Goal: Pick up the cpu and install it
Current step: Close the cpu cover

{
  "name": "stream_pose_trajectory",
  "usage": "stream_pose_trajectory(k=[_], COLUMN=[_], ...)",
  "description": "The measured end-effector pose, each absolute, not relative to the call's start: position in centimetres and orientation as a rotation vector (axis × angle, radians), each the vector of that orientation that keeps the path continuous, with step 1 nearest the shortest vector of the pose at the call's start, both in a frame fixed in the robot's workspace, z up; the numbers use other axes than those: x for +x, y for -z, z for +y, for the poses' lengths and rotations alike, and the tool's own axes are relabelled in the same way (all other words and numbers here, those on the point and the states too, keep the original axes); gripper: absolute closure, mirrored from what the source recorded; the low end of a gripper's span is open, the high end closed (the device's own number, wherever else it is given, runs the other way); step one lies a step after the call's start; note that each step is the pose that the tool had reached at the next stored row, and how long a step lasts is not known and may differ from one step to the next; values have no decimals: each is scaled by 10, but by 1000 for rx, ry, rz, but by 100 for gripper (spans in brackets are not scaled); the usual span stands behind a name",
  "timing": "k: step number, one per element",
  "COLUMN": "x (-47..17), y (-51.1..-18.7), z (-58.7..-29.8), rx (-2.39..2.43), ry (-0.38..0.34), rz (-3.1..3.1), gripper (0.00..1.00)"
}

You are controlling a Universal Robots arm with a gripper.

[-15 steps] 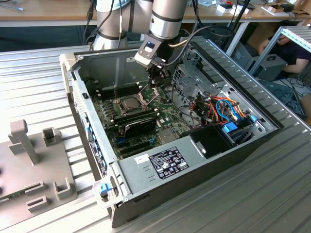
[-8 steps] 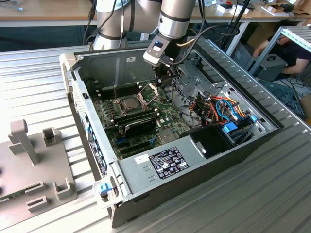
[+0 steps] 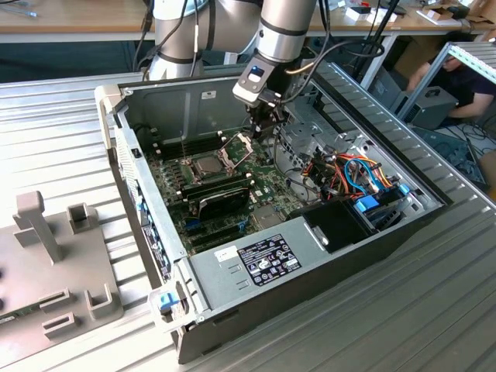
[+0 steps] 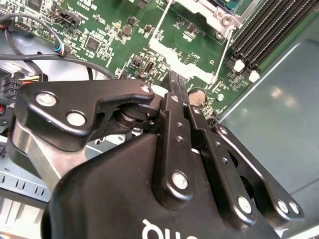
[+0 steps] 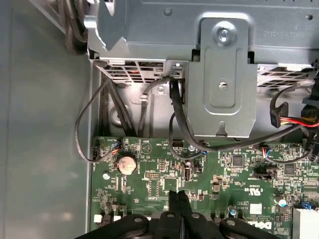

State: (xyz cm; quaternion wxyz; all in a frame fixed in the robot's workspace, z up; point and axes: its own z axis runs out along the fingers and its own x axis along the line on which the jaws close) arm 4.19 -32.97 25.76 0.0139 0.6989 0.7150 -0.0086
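Gripper (image 3: 260,133) tips are pressed together with nothing pinched that I can see, low over the motherboard (image 3: 265,200). I see the cpu (image 3: 208,164) lying in its socket near the gripper, beyond the raised metal frame (image 3: 237,144). I'd work slowly here, keeping the tips off the chip.

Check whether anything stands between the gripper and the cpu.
In the exterior view, the raised socket frame stands roughly between the shut gripper and the cpu. Nothing else visible lies in the way.
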Motion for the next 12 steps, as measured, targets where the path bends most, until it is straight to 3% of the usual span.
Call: stream_pose_trajectory(k=[12], x=[45], y=[-259], z=[-330], rx=[2178], ry=[30], rz=[2229], gripper=[89])
